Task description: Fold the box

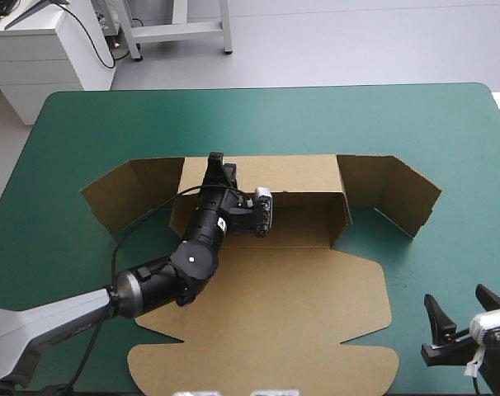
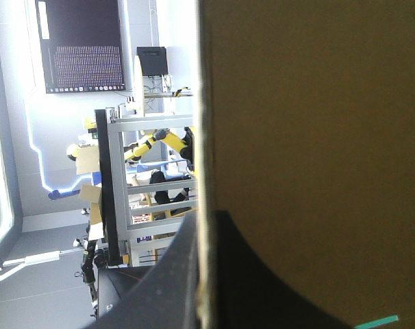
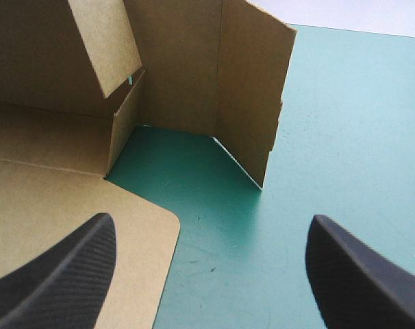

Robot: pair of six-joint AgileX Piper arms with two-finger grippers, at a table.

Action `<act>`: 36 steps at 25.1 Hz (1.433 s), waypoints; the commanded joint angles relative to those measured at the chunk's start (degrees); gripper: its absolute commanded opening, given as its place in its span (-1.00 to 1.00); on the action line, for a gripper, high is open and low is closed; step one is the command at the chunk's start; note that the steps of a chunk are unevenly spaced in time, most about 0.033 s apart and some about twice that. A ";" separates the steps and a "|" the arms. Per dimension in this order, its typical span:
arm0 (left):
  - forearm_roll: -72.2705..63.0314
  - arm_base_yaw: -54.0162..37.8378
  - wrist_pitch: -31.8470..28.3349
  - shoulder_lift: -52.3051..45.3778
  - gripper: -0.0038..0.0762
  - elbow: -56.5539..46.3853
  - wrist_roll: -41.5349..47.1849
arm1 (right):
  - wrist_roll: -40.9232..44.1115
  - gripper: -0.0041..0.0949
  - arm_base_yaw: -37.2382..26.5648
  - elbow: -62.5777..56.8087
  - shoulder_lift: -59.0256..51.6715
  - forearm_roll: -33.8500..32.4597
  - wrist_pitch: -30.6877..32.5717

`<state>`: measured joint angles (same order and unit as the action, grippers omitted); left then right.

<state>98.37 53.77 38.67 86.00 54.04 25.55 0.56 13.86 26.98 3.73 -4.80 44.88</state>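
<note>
The brown box (image 1: 266, 280) lies mid-frame in the high view, its long axis running left to right, with its rear wall (image 1: 291, 175) and both end flaps raised. The left tool (image 1: 220, 165) is clamped on that wall's top edge, the board between its fingers. The right tool (image 1: 464, 312) waits spread and empty at lower right. It is the nearer one to the right flap (image 1: 398, 194), with flat teal-green counter (image 1: 448, 124) between them.

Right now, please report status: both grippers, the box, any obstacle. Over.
Left gripper shut on the box, at its raised far wall. Right gripper open, apart from it. Lid flat, nothing in the way.
</note>
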 commanded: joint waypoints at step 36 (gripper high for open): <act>2.65 0.45 1.15 -1.96 -0.93 1.08 0.27 | -0.56 0.51 -7.85 89.79 96.78 13.17 19.82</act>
<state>98.55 53.77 38.67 86.00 54.04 25.55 1.01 8.35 112.94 100.25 5.89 65.15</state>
